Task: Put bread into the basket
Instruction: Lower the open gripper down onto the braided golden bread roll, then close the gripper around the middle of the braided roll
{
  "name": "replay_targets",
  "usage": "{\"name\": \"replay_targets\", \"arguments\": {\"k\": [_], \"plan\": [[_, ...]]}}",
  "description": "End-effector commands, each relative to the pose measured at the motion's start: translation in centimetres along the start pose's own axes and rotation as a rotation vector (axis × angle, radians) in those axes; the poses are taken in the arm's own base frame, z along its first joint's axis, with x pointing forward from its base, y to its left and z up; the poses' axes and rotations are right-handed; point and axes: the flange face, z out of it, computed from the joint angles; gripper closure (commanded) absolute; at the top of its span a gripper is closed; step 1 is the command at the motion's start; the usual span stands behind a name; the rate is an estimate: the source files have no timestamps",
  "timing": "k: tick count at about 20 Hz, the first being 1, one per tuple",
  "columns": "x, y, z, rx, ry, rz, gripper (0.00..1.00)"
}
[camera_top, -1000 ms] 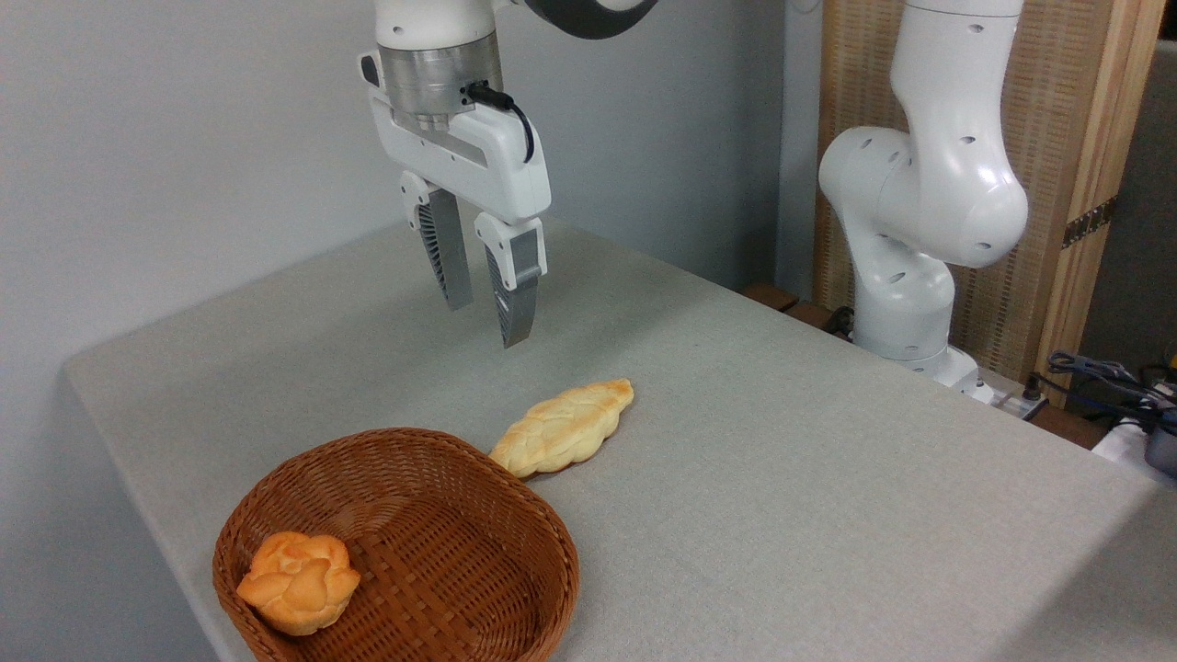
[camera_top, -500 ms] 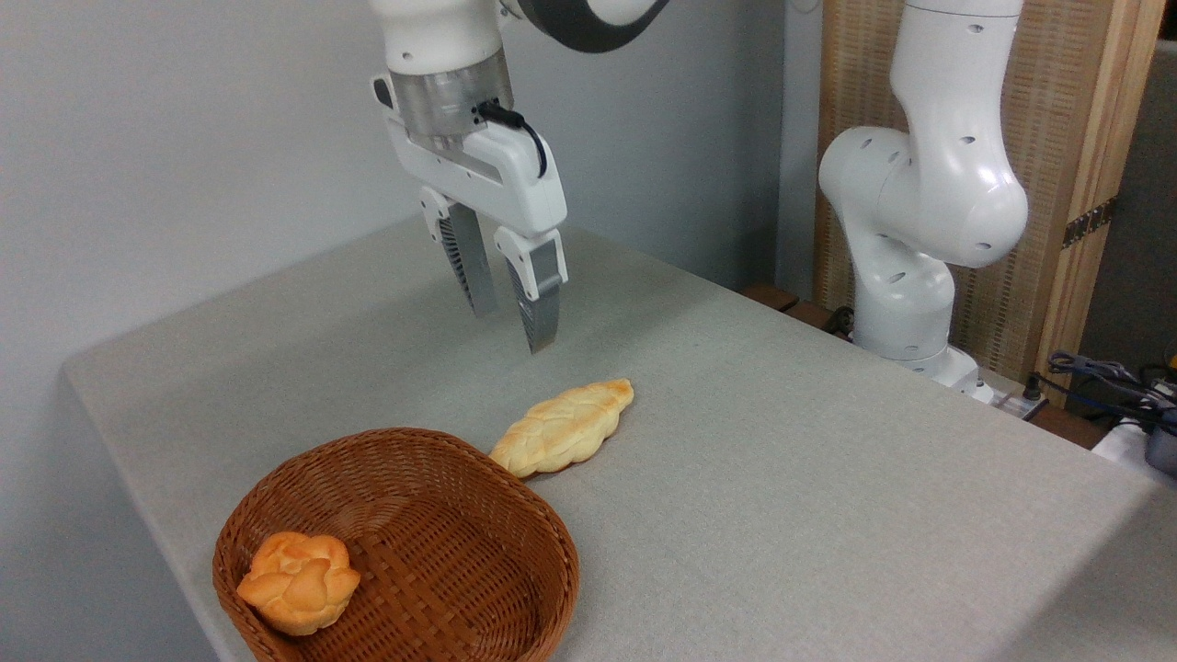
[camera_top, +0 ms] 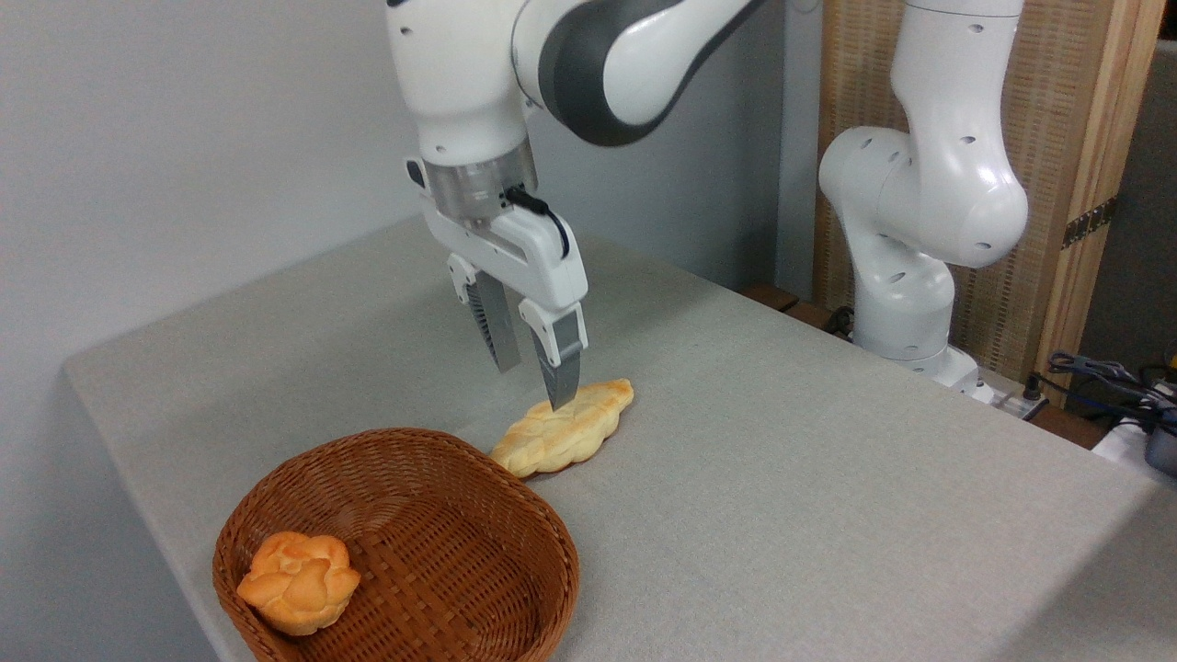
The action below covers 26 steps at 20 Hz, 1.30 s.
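Bread [camera_top: 563,429], a long braided loaf pale gold at the middle and browner at its tips, lies flat on the grey cloth-covered table [camera_top: 782,478], slanting from lower left to upper right, its lower tip just beside the far rim of the basket [camera_top: 460,552]. Above it hangs the white gripper [camera_top: 534,386], pointing down from the arm's wrist, its two grey ribbed fingers [camera_top: 497,324] fully open and holding nothing. One fingertip overlaps the upper edge of the loaf near its middle; whether it touches the crust cannot be told from this angle. The other finger stands behind the loaf, over the bare cloth. A black cable [camera_top: 542,204] loops at the side of the gripper body. The brown woven wicker basket sits at the near left corner of the table, shallow and rounded, with a small orange flower-shaped bun [camera_top: 299,582] resting against its left inner wall. A second white robot arm [camera_top: 919,211] rises at the right of the table, before a slatted wooden panel [camera_top: 1057,138], with dark cables [camera_top: 1103,377] at the far right edge.
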Motion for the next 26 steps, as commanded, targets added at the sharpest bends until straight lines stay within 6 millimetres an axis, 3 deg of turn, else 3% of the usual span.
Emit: {"name": "replay_targets", "arguments": {"k": [1,10,18,26], "plan": [[-0.9,0.4,1.8,0.027,0.029,0.015,0.00],[-1.2,0.3,4.4,0.007,-0.007,0.092,0.00],[-2.3,-0.8,4.1,0.039,-0.036,0.105,0.00],[-2.2,-0.4,4.8,0.027,-0.060,0.117,0.00]]}}
